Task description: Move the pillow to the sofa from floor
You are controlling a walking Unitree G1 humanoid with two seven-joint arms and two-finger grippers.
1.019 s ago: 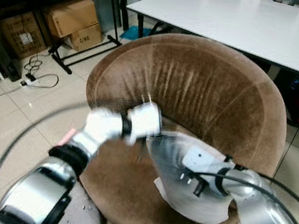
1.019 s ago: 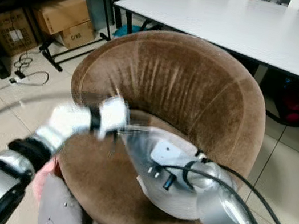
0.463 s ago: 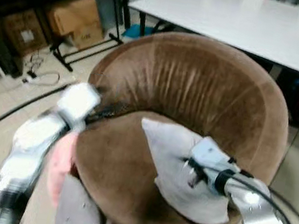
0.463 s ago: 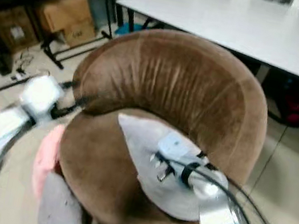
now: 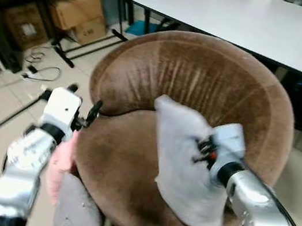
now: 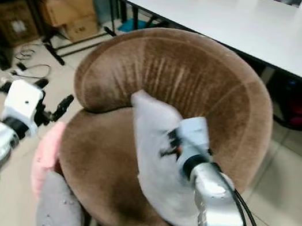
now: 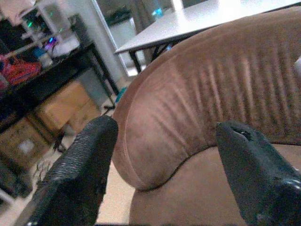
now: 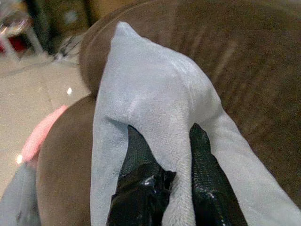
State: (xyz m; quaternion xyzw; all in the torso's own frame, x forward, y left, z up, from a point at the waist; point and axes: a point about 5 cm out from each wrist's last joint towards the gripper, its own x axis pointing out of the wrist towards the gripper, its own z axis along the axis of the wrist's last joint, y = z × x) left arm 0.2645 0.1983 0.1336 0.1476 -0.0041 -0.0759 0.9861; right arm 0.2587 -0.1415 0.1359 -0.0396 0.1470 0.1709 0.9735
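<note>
**Pillow on the seat, right claw pinching it**

Your right claw (image 8: 162, 155) is clamped on a fold of the grey pillow (image 5: 182, 153), which stands on edge on the brown sofa (image 5: 203, 81) seat. Its long axis runs from the backrest toward the front rim, its upper corner sticking up free in front of the backrest. Your left claw (image 7: 164, 155) hangs wide and empty just off the sofa's left edge, well apart from the pillow. I judge that letting go falls to the right arm.
</note>
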